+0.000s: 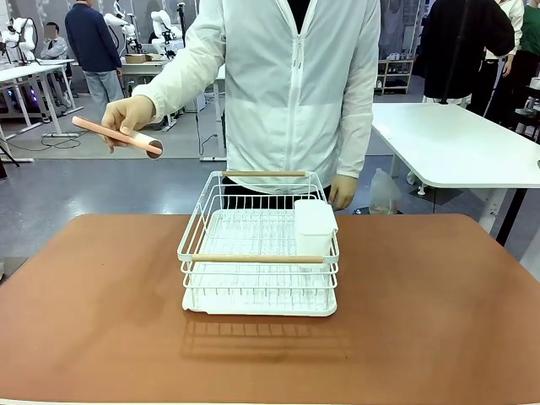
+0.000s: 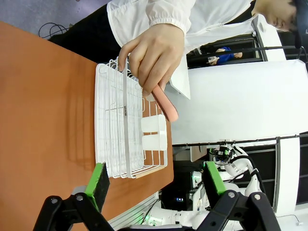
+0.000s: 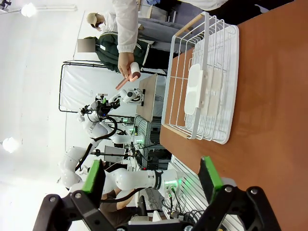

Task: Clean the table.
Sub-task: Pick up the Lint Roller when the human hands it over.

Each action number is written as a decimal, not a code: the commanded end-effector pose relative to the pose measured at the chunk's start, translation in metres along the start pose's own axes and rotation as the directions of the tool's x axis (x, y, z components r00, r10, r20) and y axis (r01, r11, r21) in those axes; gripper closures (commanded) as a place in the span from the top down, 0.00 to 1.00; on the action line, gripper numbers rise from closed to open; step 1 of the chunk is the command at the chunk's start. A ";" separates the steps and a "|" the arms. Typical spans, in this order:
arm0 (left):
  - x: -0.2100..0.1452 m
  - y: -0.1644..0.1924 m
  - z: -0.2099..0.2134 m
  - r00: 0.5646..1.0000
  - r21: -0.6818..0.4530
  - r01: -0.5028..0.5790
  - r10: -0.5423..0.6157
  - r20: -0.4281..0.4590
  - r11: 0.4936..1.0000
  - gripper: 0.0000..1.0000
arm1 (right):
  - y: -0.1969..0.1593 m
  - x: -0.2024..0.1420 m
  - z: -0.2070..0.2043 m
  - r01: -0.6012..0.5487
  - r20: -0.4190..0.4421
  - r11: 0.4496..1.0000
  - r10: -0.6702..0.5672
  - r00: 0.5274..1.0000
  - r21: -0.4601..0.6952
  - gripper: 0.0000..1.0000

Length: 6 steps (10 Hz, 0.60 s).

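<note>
Off the far-left corner of the table (image 1: pixel 101 295), the person's hand (image 1: pixel 126 114) held one pink stick-like tool (image 1: pixel 114 135) in the air, its long axis roughly along the far edge. It lay ahead of my left gripper (image 2: pixel 155 183), the nearer arm, fingers spread wide. At table centre stood one wire rack (image 1: pixel 257 258) with one white caddy (image 1: pixel 314 226). My right gripper (image 3: pixel 151 177) gaped too.

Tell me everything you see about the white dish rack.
The dish rack is white wire with a pale wooden-looking bar at its near and far ends. It stands upright on a white tray in the middle of the reddish-brown table. A white box-shaped holder sits at its right side.
</note>
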<state>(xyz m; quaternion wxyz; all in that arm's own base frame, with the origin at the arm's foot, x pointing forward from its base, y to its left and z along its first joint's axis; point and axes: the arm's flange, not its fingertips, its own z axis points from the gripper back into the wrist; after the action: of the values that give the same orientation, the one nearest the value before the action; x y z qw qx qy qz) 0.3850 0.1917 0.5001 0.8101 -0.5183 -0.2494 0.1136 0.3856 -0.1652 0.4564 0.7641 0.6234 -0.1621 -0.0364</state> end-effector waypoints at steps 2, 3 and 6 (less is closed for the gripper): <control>0.000 0.000 0.002 1.000 -0.020 0.003 -0.003 0.000 1.000 1.00 | 0.003 0.001 -0.001 0.003 0.004 1.000 -0.003 1.000 0.014 1.00; 0.000 0.000 0.000 1.000 0.000 0.000 0.000 0.000 1.000 1.00 | 0.003 0.001 -0.001 0.003 0.004 1.000 -0.003 1.000 0.014 1.00; -0.001 -0.056 -0.027 0.982 0.164 -0.186 0.177 0.066 0.969 1.00 | 0.003 0.001 -0.001 0.003 0.004 1.000 -0.003 1.000 0.014 1.00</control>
<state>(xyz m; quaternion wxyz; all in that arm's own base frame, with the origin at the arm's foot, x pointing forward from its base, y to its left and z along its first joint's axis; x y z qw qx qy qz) 0.3961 0.1642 0.5230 0.8198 -0.4970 -0.2227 0.1773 0.3858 -0.1651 0.4562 0.7641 0.6234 -0.1618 -0.0364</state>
